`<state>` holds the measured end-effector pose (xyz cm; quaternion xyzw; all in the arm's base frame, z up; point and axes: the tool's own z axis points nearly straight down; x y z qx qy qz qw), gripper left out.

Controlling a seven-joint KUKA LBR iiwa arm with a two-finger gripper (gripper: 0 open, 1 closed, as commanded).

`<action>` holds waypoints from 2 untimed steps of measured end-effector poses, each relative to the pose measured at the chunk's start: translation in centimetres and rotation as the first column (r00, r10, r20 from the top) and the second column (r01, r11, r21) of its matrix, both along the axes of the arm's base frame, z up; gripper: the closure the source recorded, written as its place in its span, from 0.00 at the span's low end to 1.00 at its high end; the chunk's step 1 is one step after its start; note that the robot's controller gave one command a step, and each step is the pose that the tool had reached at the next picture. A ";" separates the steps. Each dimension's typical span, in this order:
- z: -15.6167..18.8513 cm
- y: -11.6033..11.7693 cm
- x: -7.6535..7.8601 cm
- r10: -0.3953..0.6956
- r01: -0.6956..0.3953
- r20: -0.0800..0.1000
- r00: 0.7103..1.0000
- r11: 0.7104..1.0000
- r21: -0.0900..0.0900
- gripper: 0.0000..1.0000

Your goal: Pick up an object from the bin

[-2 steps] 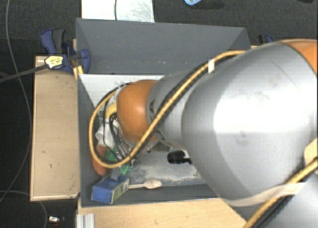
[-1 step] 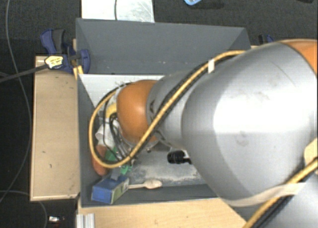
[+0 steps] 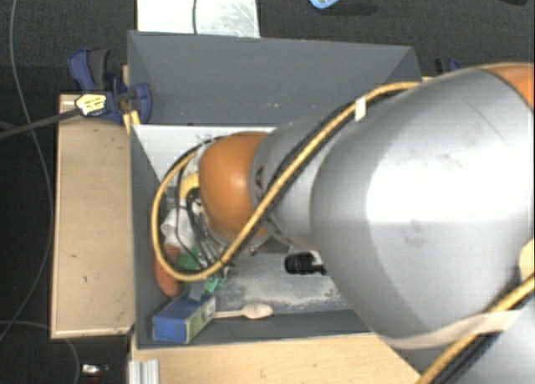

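The dark body of my gripper (image 3: 199,222) shows low in the bin's left part, just left of the arm's orange cover. A white crumpled thing (image 3: 171,225) lies right beside it on the left. A green thing (image 3: 189,262) and an orange rounded thing (image 3: 165,279) lie just below it. Whether anything is held is hidden.
A blue box with a green and yellow end (image 3: 182,320) lies in the front left corner. A pale wooden spoon (image 3: 251,312) lies along the front wall, and a small black thing (image 3: 301,264) sits beside the arm. The arm covers the bin's right side.
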<state>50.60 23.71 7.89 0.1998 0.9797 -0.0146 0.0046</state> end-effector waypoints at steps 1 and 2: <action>2.8 -0.1 0.0 -0.001 0.001 -0.002 1.000 1.000 -0.002 1.00; 4.6 -0.3 0.1 -0.003 0.003 0.001 1.000 1.000 -0.003 1.00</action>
